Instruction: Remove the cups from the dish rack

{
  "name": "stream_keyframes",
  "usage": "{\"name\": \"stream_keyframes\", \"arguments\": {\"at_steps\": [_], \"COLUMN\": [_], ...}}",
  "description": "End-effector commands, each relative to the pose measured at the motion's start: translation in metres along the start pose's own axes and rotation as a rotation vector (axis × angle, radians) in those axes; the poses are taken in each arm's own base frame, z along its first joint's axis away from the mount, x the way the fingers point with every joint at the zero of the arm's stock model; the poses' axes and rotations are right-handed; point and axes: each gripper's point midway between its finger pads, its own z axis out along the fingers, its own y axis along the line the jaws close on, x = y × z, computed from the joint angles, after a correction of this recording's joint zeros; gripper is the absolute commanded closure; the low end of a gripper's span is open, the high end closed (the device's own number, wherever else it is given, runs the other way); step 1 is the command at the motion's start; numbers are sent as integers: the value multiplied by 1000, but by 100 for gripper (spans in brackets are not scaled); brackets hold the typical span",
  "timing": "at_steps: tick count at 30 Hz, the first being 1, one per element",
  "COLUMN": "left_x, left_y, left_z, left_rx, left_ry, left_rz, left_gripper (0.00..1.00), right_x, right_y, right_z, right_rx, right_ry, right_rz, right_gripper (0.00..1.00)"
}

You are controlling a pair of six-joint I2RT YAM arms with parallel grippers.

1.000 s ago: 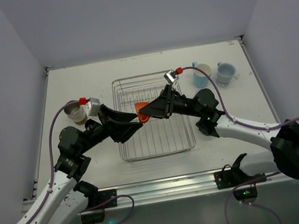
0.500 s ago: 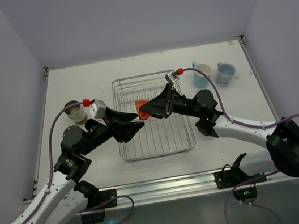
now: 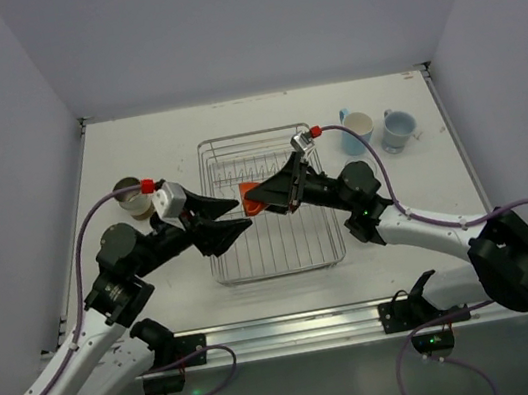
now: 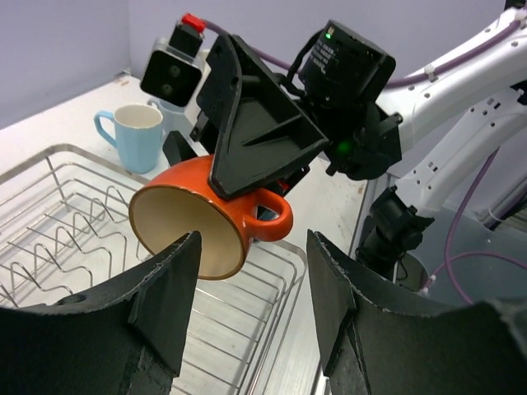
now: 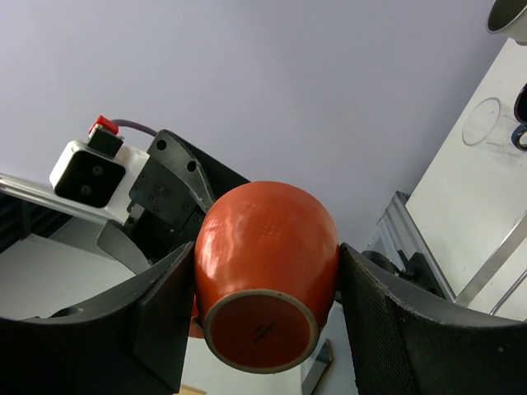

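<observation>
Over the dish rack (image 3: 278, 251) in the middle of the worktop (image 3: 143, 142), the right hand (image 3: 256, 199) gripped the orange mug (image 4: 239, 197), tipped on its side. The left hand (image 3: 244, 213) was open wide, just beside the mug. Two light blue mugs (image 3: 358, 128) stood near the far right corner.

Orange mug (image 3: 251, 200) hangs over the silver wire dish rack (image 3: 279, 256) at frame centre, clamped in the right pincer (image 3: 262, 196), tipped sideways, cream mouth facing left. At upper right on the bench (image 3: 134, 148), a light blue mug (image 3: 357, 128) and its twin (image 3: 398, 128) stand upright. A cream-and-brown tumbler (image 3: 130, 195) sits left of the rack.
</observation>
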Motion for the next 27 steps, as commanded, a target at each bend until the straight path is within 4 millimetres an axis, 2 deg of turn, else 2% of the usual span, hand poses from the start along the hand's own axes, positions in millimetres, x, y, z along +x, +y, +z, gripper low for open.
{"name": "stream_keyframes", "arguments": {"at_steps": [1, 8, 14, 16, 17, 18, 22, 23, 25, 27], "left_x": [-1, 8, 2, 6, 6, 8, 7, 6, 4, 1], "left_y": [-14, -15, -15, -11, -9, -8, 0, 2, 7, 13], "left_z": [8, 18, 29, 36, 38, 40, 44, 44, 42, 39], "left_rx": [94, 122, 118, 102, 94, 85, 40, 29, -14, -58], "left_ry": [27, 61, 31, 35, 35, 39, 28, 23, 12, -3], "left_rz": [28, 19, 30, 25, 26, 26, 35, 38, 36, 34], "left_gripper": [42, 43, 46, 55, 67, 73, 92, 99, 100, 100], "right_x": [-4, -2, 3, 5, 6, 7, 11, 11, 11, 12], "right_y": [18, 19, 16, 13, 12, 11, 9, 10, 11, 10], "right_z": [2, 2, 6, 7, 7, 6, 5, 4, 4, 3], "right_rx": [-51, -69, -62, -56, -57, -55, -65, -69, -75, -76], "right_ry": [-14, -6, 14, 18, 21, 24, 32, 35, 36, 37], "right_rz": [-13, 11, 16, 22, 23, 28, 34, 38, 36, 37], "right_gripper": [92, 92, 91, 91, 91, 91, 91, 91, 88, 77]}}
